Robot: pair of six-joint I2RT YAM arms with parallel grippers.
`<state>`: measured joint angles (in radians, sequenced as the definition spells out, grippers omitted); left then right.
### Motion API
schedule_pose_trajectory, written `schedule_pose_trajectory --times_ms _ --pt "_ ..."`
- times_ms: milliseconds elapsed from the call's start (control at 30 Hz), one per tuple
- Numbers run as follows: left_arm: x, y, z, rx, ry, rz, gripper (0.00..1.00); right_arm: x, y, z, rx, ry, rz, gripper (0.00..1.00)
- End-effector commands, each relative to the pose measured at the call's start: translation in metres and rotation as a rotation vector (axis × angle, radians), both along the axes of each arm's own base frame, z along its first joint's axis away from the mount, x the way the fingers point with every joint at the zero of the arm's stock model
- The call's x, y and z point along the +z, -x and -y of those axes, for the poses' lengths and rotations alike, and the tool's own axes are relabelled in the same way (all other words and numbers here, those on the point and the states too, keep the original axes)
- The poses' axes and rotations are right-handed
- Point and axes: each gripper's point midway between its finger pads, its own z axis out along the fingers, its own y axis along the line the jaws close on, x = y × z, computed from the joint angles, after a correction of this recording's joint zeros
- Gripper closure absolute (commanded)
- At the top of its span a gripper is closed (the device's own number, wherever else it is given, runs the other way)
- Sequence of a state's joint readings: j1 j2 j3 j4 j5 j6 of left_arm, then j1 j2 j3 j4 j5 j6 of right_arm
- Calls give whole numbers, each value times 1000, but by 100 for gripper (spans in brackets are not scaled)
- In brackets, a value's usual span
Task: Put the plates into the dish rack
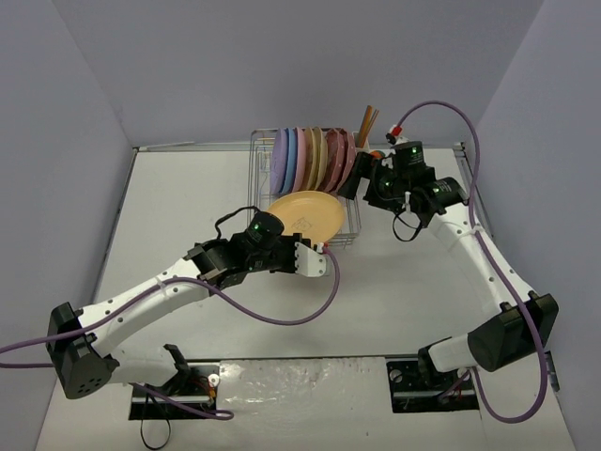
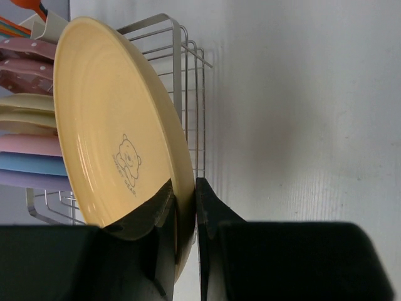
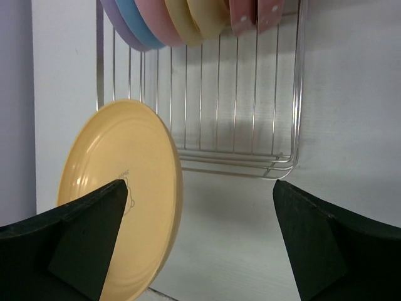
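My left gripper [image 1: 322, 252] is shut on the rim of the orange-yellow plate [image 1: 305, 214] and holds it tilted over the near end of the dish rack [image 1: 260, 178]. In the left wrist view the fingers [image 2: 186, 200] pinch the plate's edge [image 2: 106, 125], and a bear print shows on its face. Several plates [image 1: 310, 158] stand upright in the rack's far slots: lavender, blue, pink, beige and dotted dark-pink. My right gripper [image 1: 352, 186] is open and empty at the rack's right side; its view shows the held plate [image 3: 119, 188] and the rack's wires [image 3: 238, 157].
A white utensil cup [image 1: 368, 141] with wooden and orange utensils hangs at the rack's far right corner. Grey walls enclose the white table [image 1: 188, 207] on three sides. A purple cable [image 1: 282, 315] loops below the left wrist.
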<state>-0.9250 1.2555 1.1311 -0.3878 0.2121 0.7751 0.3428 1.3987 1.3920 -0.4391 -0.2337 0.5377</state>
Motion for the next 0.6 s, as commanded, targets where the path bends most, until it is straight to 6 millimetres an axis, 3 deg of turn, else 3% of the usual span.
schedule_pose_trajectory --times_ms 0,133,233,300,367,467,567 --pt "61 -19 2 126 271 -18 100 73 -29 32 -68 -29 206 0" --pt "85 -41 -8 248 455 -105 100 114 -33 67 -131 6 328 0" --pt "113 -62 -19 318 597 -131 100 125 -31 83 -178 59 376 0" --pt "133 -80 -32 360 700 -146 100 123 -29 88 -191 78 379 0" --pt "167 -98 -39 394 859 -182 100 117 -25 89 -191 82 370 0" --pt "191 -118 -52 427 983 -213 100 99 -23 87 -183 80 330 0" --pt "225 -154 -79 469 1158 -198 100 85 -19 85 -172 74 298 0"
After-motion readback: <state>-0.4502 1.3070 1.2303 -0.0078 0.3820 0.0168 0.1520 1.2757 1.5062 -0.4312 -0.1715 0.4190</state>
